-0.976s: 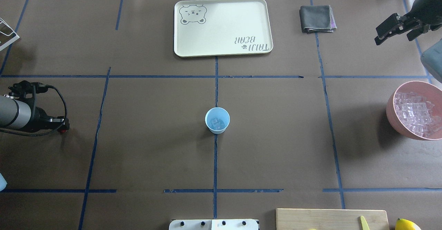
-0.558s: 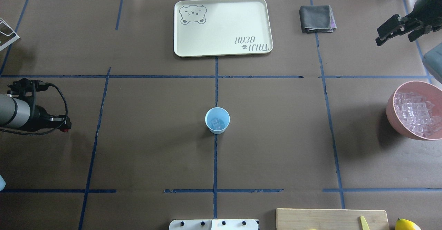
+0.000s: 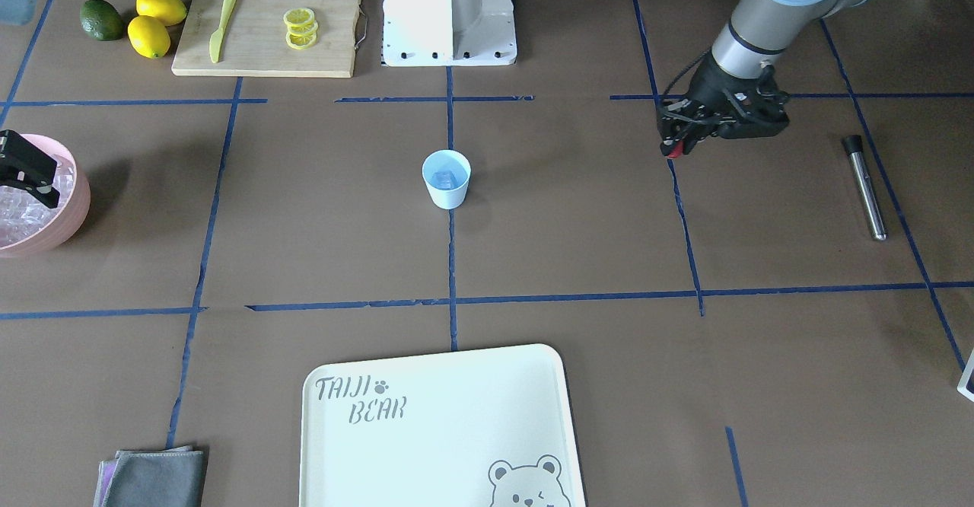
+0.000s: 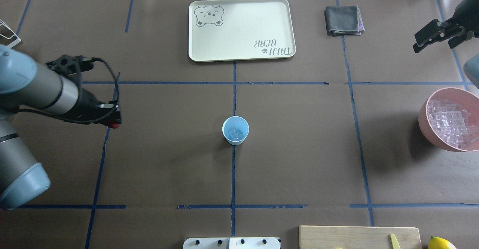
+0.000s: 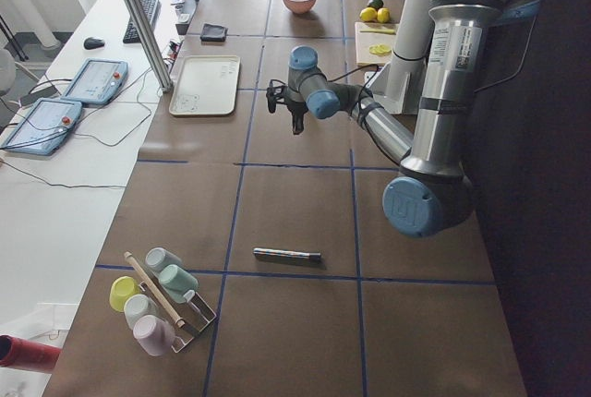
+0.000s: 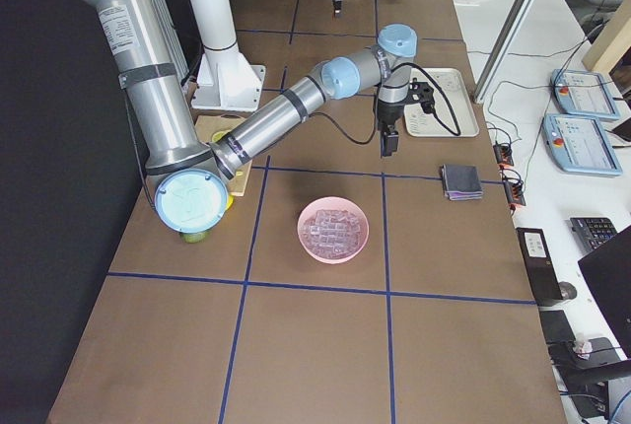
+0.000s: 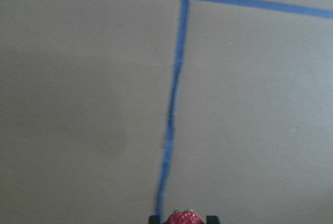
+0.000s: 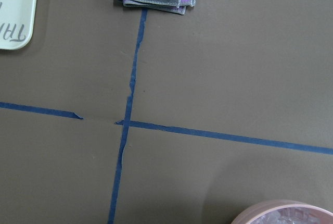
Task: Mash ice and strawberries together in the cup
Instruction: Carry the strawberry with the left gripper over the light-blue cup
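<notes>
The pale blue cup [image 4: 225, 133] stands upright at the table's middle, with a few clear ice cubes [image 4: 234, 132] inside; it also shows in the front-facing view [image 3: 446, 196]. My left gripper [image 4: 114, 124] hangs above the table well left of the cup, shut on a small red strawberry [image 7: 183, 218], which shows as a red spot between the fingertips in the front-facing view [image 3: 671, 150]. My right gripper [image 4: 434, 44] is open and empty at the far right, beyond the pink bowl.
A pink bowl [image 4: 424, 123] full of ice sits at the right edge. A cream tray [image 4: 241, 52] and a folded grey cloth [image 4: 343, 20] lie at the back. A metal muddler [image 3: 865, 186] lies at the left. A cutting board [image 3: 259, 54] with lemon slices, lemons and an avocado sits near the base.
My left arm has swung inward toward the table's middle, carrying the strawberry. My right gripper has drifted a little further right and toward the base.
</notes>
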`<state>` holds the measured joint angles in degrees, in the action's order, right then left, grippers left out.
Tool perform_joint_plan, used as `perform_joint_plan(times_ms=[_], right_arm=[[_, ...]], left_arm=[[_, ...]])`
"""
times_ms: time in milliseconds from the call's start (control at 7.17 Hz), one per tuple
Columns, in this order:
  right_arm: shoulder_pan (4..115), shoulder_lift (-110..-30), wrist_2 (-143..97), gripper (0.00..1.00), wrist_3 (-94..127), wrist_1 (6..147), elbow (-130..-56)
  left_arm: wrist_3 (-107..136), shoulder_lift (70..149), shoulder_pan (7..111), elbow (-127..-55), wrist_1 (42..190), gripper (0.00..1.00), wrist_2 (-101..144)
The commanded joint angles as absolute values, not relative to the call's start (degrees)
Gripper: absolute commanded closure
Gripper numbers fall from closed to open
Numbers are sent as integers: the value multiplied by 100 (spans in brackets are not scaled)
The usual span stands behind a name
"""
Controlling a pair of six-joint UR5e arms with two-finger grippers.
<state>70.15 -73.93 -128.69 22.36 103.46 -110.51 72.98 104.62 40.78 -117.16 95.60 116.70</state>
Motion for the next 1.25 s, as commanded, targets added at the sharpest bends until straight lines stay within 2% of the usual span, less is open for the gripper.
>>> perform_joint_plan(times_ms=[0, 279, 697, 1115], right_arm=[[7293, -7872, -12911, 1, 1788, 9864, -11022], [7811, -8312, -13243, 1, 1015, 9844, -10995], [8287, -8806, -13526, 1, 291, 9835, -10969], [8472, -8894, -13561, 1, 132, 9835, -10978]], left_arm=[[8222, 12272, 3745, -11359, 8491, 100, 11654], [8769, 13258, 3333, -10516, 8638, 100, 11498], [9114, 13614, 2883, -9284, 9929, 100, 10864], [9088, 13597, 2874, -9193, 9949, 100, 10863]])
